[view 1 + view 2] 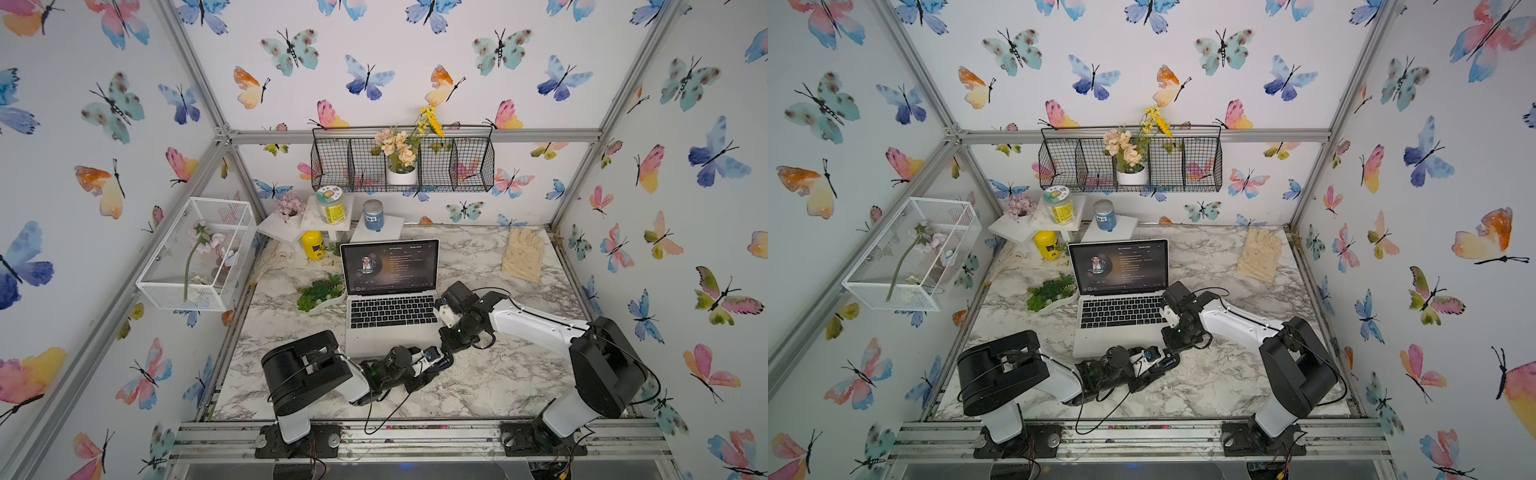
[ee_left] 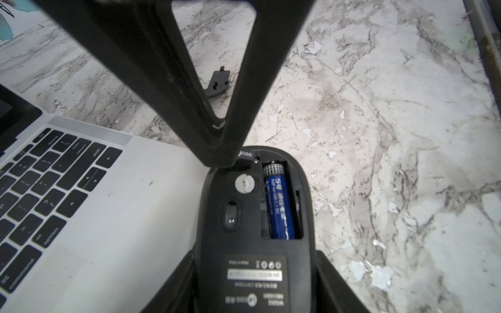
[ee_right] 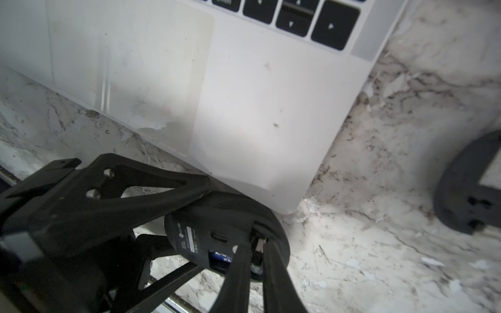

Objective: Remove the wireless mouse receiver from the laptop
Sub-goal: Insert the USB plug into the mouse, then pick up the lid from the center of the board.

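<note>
Blue battery (image 2: 279, 206) in mouse (image 2: 233, 244), right claw (image 3: 257, 244) pinching receiver (image 3: 259, 247)

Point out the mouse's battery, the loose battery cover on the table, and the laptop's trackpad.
battery (image 2: 279, 202), left wrist view, middle of blue casing
battery cover (image 2: 218, 84), left wrist view, its visible middle
laptop trackpad (image 3: 130, 59), right wrist view, middle of pale surface

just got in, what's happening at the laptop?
The left gripper holds a black oval mouse belly-up by the slim silver laptop's front corner, blue battery exposed, its black cover loose on the marble table. The right gripper is pinched on what seems the tiny black wireless mouse receiver at the mouse's open end, so it looks already out of the laptop.
</note>
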### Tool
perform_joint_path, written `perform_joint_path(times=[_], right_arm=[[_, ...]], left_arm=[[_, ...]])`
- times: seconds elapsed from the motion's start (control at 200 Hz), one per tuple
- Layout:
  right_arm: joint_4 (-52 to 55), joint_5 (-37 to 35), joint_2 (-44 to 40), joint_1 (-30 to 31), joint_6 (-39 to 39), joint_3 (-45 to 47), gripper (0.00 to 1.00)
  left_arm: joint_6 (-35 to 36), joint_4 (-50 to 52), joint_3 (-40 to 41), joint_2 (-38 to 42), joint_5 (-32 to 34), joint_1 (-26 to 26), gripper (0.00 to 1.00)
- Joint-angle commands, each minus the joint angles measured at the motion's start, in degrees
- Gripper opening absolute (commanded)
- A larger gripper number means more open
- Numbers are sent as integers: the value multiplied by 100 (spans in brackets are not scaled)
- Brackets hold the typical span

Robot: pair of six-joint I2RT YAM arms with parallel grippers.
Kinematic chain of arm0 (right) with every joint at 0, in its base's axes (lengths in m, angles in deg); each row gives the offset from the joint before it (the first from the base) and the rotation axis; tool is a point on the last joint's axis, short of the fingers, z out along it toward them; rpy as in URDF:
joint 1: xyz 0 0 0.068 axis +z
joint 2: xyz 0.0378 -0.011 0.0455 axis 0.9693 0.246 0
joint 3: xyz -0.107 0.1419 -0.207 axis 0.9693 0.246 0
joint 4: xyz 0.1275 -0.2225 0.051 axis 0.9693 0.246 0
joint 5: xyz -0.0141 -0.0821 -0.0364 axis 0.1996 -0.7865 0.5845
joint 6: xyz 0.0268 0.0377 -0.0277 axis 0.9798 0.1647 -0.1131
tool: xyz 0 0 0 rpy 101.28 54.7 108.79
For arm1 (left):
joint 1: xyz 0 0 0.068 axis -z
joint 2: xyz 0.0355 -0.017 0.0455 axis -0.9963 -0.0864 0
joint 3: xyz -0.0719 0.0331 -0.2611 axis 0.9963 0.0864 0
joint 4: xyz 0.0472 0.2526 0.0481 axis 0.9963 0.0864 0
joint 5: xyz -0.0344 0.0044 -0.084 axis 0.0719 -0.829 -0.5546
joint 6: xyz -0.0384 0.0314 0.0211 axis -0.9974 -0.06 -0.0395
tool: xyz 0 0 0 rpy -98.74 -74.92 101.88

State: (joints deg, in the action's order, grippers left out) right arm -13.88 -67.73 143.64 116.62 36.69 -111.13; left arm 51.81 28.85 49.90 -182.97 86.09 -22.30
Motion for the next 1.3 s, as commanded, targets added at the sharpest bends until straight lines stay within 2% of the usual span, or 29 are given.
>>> perform_joint_path(times=[0.0, 0.43, 0.485, 0.631, 0.831, 0.956, 1.081, 1.296], right_arm=[[-63, 114, -8, 18, 17, 90, 13], [-284, 80, 150, 19, 35, 54, 14], [-293, 65, 147, 23, 65, 37, 20], [-200, -183, -1, 18, 87, 0, 43], [-149, -328, -185, 11, 174, -47, 47], [-80, -1072, -386, -26, 317, -45, 49], [233, -2470, -287, -103, 393, -95, 48], [312, -3118, 384, -140, 131, -216, 46]], left_arm=[[171, 659, 19, -141, 62, 19, 13], [146, 737, -62, -245, 32, 72, 12], [148, 731, -66, -247, 23, 79, 12], [158, 707, -46, -246, 35, 72, 11], [153, 716, -51, -264, 16, 73, 10], [178, 903, -144, -310, -57, 72, 9], [153, 1154, -139, -147, -199, 72, 8], [162, 1986, -305, 76, -499, 72, 7]])
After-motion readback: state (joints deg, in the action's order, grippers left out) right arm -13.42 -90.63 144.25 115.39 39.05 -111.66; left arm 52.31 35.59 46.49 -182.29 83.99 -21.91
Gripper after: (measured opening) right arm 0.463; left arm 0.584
